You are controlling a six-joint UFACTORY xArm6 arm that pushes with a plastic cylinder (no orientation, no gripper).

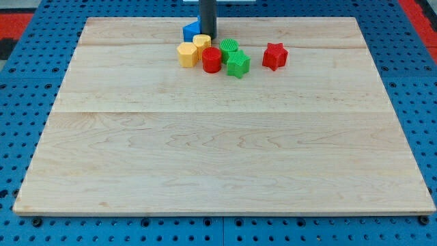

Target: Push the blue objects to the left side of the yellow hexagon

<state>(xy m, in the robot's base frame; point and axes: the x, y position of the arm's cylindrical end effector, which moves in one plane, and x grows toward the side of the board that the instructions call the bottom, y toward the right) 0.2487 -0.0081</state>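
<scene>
A blue block (190,31), partly hidden behind my rod, sits near the view's top just above a yellow hexagon (187,54). A second smaller yellow block (202,42) lies right of the blue one, touching the hexagon's upper right. My tip (207,37) stands at the blue block's right edge, just above the small yellow block. A red cylinder (212,59) sits right of the hexagon. Whether another blue block is hidden behind the rod I cannot tell.
A green round block (229,48) and a green star-like block (238,64) sit right of the red cylinder. A red star-like block (275,56) lies farther right. The wooden board (218,150) rests on a blue pegboard surface.
</scene>
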